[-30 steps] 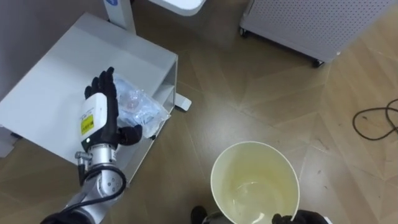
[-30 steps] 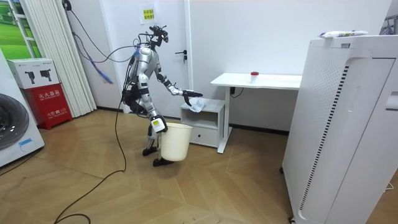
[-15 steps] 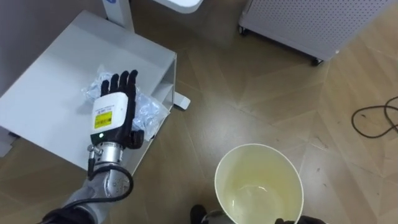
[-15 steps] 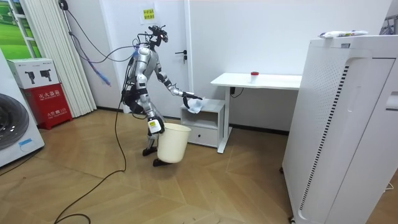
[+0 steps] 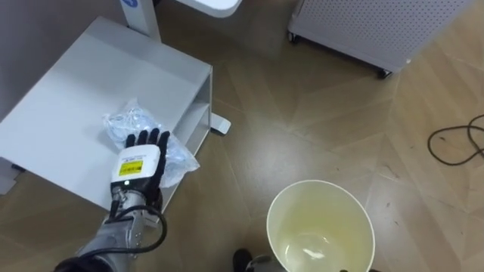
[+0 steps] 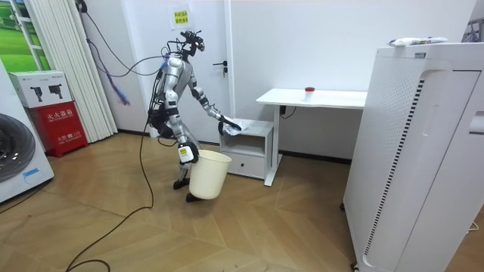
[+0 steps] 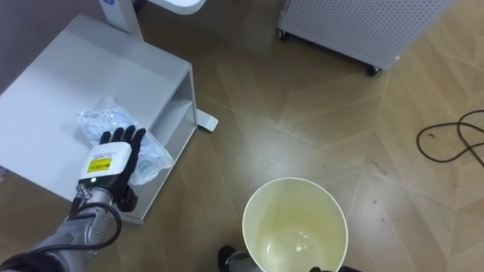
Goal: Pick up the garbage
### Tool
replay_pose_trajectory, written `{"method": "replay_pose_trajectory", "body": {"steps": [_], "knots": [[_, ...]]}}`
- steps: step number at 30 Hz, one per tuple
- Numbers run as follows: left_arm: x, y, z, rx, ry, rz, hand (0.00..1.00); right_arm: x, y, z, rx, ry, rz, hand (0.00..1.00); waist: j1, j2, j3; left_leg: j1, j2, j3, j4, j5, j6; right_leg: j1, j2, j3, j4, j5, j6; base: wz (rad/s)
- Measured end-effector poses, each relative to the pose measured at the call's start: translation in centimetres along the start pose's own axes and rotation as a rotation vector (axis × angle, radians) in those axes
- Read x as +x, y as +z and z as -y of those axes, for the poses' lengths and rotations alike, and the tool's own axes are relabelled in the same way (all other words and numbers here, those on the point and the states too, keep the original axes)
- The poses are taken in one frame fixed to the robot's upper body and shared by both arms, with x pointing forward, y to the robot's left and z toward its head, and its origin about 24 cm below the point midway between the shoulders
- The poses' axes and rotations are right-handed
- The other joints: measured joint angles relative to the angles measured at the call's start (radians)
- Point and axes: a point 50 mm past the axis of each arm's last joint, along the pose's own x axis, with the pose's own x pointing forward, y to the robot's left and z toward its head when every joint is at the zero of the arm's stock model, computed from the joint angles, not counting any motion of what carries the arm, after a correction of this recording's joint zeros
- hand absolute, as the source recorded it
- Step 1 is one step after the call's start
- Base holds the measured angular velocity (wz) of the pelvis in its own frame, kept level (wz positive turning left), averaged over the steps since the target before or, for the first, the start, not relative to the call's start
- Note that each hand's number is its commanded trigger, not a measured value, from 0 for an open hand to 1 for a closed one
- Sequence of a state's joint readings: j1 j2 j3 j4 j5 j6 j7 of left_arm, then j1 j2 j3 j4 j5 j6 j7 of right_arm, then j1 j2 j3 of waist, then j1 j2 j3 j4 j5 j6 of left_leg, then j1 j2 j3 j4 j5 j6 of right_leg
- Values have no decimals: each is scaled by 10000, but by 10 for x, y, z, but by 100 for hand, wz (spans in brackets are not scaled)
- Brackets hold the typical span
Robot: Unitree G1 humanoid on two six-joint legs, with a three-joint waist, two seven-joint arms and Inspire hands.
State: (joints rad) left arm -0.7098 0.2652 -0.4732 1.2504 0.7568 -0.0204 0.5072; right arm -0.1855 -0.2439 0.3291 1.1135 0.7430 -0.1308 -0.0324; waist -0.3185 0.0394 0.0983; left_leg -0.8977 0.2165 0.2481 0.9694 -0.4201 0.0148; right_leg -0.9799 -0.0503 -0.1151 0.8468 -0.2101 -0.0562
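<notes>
Left robot hand (image 5: 138, 166), fingers loosely spread, resting on crumpled clear plastic bag (image 5: 125, 121) by white cabinet's (image 5: 60, 98) near edge, right robot hand (image 6: 184, 153) gripping cream bucket's (image 5: 355, 219) rim.

This is a home-like room, part laundry corner and part study. A herringbone wooden floor (image 6: 249, 227) meets plain white walls and a white door with a dark handle (image 6: 214, 53). A white front-loading washing machine (image 6: 26, 177) stands at the room view's left edge, near long white curtains (image 6: 64, 68) and a red carton (image 6: 57, 121). Further along are a white desk (image 6: 314, 97), a low white open-fronted cabinet (image 6: 255, 147), a cream plastic bucket (image 6: 206, 172) and a tall white perforated appliance (image 6: 423, 151).
</notes>
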Motion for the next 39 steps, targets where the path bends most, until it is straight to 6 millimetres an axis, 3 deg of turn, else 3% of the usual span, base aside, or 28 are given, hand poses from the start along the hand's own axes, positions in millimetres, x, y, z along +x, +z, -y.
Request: {"method": "replay_pose_trajectory", "body": {"steps": [1,2,3,4,5,17,21,26,30,36,39], "knots": [[0,0,1,124,-68,2,19,0,0,1,25,-31,9,100,35,53,0,9,10,15,-5,0,-1,0,7,-3,-7,0,0,0],[0,0,1,350,-159,58,53,0,1,2,23,-64,24,100,77,107,2,19,13,27,-19,0,-1,-1,9,1,-15,0,0,0],[0,0,1,433,-188,76,64,0,1,3,15,-83,29,100,106,121,1,33,12,45,-30,0,-1,-2,10,10,-14,0,-1,-3],[0,0,2,471,-227,70,88,0,2,4,15,-118,47,100,168,159,-4,48,14,70,-46,2,-4,-5,13,22,-14,0,-1,-3],[0,0,2,481,-234,58,100,0,3,6,57,-157,76,100,227,195,0,54,15,82,-61,5,-8,-7,15,27,-24,2,-4,0],[8,-2,-18,-246,1011,-283,100,-1,3,5,317,-258,114,100,325,204,-17,242,-58,217,-333,98,-33,49,6,148,-130,30,-15,-1],[5,-5,-12,-822,774,-511,100,-1,2,4,314,-186,124,100,313,115,-23,393,-63,204,-345,96,-33,218,4,140,-155,21,-5,0],[-5,-12,3,-2996,459,-1280,100,-1,0,-1,138,-213,130,100,399,67,-25,615,86,188,-395,95,-35,553,124,52,-431,98,-19,-3],[-7,-10,6,-4326,461,-1520,100,-1,-1,-5,17,-267,244,100,584,65,-31,697,58,118,-513,111,-53,672,151,48,-606,167,-4,0],[-10,19,8,-6448,288,-784,100,1,8,-15,-321,-204,759,100,1014,91,-49,966,-27,182,-760,148,-13,989,-10,-159,-833,194,34,2],[-20,37,21,-7615,-396,-386,100,1,11,-22,-781,-9,1031,100,1143,55,-114,1189,-184,166,-1028,230,4,1204,-153,-247,-981,192,56,12]]}}
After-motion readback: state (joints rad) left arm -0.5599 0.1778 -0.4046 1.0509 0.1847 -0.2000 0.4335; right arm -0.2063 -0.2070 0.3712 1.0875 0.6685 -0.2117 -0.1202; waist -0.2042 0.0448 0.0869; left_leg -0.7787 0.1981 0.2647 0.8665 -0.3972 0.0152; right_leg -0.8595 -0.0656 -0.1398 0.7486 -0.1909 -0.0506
